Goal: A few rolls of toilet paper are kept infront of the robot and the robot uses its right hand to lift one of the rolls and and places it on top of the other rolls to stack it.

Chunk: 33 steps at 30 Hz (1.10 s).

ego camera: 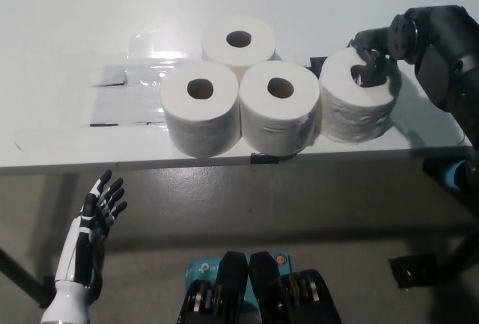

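Observation:
Several white toilet paper rolls stand on end on the white table (60,32). One roll (239,40) is at the back, with a left roll (200,107) and a middle roll (278,107) touching in front of it. The rightmost roll (352,107) leans, its top tipped toward the camera. My black right hand (372,56) grips this roll's far upper rim, with its fingers (365,75) hooked into the core hole. My white left hand (93,227) rests open below the table's front edge at the lower left.
Shiny tape patches (123,96) lie on the table left of the rolls. The table's front edge (150,165) runs across the middle, with a small black clip (263,159) on it. A blue packet (203,268) lies on the floor below.

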Each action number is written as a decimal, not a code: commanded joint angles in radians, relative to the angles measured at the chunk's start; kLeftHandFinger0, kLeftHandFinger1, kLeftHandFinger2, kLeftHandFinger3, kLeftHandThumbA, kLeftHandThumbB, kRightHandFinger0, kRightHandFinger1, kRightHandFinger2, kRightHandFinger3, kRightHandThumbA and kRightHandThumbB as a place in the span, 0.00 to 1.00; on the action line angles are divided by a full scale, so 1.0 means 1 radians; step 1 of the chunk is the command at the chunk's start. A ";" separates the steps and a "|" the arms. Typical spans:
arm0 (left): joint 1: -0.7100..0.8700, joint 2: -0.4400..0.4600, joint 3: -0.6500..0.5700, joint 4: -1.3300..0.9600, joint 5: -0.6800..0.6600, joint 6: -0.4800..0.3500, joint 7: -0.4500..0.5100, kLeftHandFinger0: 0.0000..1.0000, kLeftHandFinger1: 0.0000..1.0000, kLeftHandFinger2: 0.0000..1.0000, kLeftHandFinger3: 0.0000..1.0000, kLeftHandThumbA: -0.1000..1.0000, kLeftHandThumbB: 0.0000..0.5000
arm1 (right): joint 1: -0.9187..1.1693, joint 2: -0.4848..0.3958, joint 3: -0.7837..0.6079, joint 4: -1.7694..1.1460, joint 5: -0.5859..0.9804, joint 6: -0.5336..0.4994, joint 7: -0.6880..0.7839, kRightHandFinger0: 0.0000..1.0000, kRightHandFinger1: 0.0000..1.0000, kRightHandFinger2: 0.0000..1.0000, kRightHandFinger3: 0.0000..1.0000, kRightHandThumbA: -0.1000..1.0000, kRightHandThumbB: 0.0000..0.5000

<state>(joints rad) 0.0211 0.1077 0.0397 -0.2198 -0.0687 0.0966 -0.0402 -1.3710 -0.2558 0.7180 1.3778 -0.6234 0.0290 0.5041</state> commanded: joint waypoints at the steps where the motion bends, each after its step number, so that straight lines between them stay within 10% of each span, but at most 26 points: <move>1: -0.010 0.011 0.002 -0.036 -0.004 -0.016 -0.013 1.00 1.00 1.00 1.00 1.00 0.32 | 0.004 -0.039 -0.006 0.002 -0.026 0.009 -0.119 0.36 0.39 0.53 1.00 0.07 0.20; 3: -0.010 0.010 0.003 -0.035 -0.007 -0.015 -0.013 1.00 1.00 1.00 1.00 1.00 0.34 | 0.000 -0.041 0.005 0.002 -0.040 0.022 -0.139 0.76 0.74 0.84 0.98 0.12 0.27; 4: -0.010 0.011 0.003 -0.034 -0.006 -0.016 -0.014 1.00 1.00 1.00 1.00 1.00 0.34 | -0.004 -0.045 0.012 -0.001 -0.047 0.018 -0.146 0.76 0.74 0.82 0.94 0.13 0.30; 11: -0.011 0.011 0.008 -0.028 -0.012 -0.026 -0.015 1.00 1.00 1.00 1.00 1.00 0.25 | -0.035 -0.070 0.012 -0.019 -0.057 0.034 -0.188 0.41 0.49 0.65 1.00 0.09 0.29; 14: -0.012 0.011 0.008 -0.027 -0.007 -0.024 -0.013 1.00 1.00 1.00 1.00 1.00 0.24 | -0.048 -0.098 -0.004 -0.052 -0.055 0.027 -0.216 0.03 0.12 0.33 0.86 0.10 0.25; 16: -0.012 0.012 0.007 -0.026 -0.007 -0.025 -0.014 1.00 1.00 1.00 1.00 1.00 0.23 | -0.053 -0.111 -0.011 -0.068 -0.057 0.027 -0.232 0.02 0.10 0.30 0.79 0.10 0.25; 17: -0.012 0.012 0.007 -0.025 -0.005 -0.027 -0.014 1.00 1.00 1.00 1.00 1.00 0.23 | -0.061 -0.117 -0.017 -0.074 -0.055 0.036 -0.235 0.18 0.22 0.38 0.82 0.11 0.25; 20: -0.012 0.013 0.007 -0.025 -0.005 -0.023 -0.014 1.00 1.00 1.00 1.00 1.00 0.23 | -0.058 -0.152 -0.054 -0.153 -0.044 0.046 -0.276 0.00 0.02 0.17 0.94 0.02 0.30; 24: -0.014 0.014 0.009 -0.026 -0.007 -0.023 -0.015 1.00 1.00 1.00 1.00 1.00 0.20 | -0.025 -0.191 -0.140 -0.280 -0.017 0.050 -0.328 0.00 0.01 0.08 1.00 0.00 0.31; 25: -0.013 0.014 0.009 -0.027 -0.007 -0.023 -0.015 1.00 1.00 1.00 1.00 1.00 0.20 | -0.015 -0.201 -0.156 -0.303 -0.019 0.039 -0.358 0.00 0.01 0.05 0.73 0.00 0.26; 27: -0.010 0.015 0.009 -0.027 -0.007 -0.023 -0.016 1.00 1.00 1.00 1.00 1.00 0.19 | 0.006 -0.211 -0.197 -0.348 -0.020 0.035 -0.399 0.03 0.24 0.19 0.42 0.00 0.22; 29: -0.010 0.015 0.011 -0.022 -0.010 -0.027 -0.016 1.00 1.00 1.00 1.00 1.00 0.18 | 0.026 -0.219 -0.230 -0.400 -0.022 0.045 -0.408 0.06 0.45 0.59 0.53 0.03 0.20; 31: -0.010 0.016 0.010 -0.022 -0.007 -0.026 -0.016 1.00 1.00 1.00 1.00 1.00 0.18 | 0.049 -0.225 -0.253 -0.451 -0.034 0.061 -0.425 0.08 0.47 0.70 0.66 0.03 0.20; 33: -0.007 0.017 0.011 -0.022 -0.007 -0.026 -0.016 1.00 1.00 1.00 1.00 1.00 0.19 | 0.068 -0.223 -0.272 -0.478 -0.048 0.070 -0.455 0.05 0.41 0.66 0.56 0.05 0.21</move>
<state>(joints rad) 0.0188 0.1081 0.0479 -0.2197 -0.0723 0.0959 -0.0403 -1.2810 -0.4429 0.4930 0.9757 -0.6560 0.0723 0.1745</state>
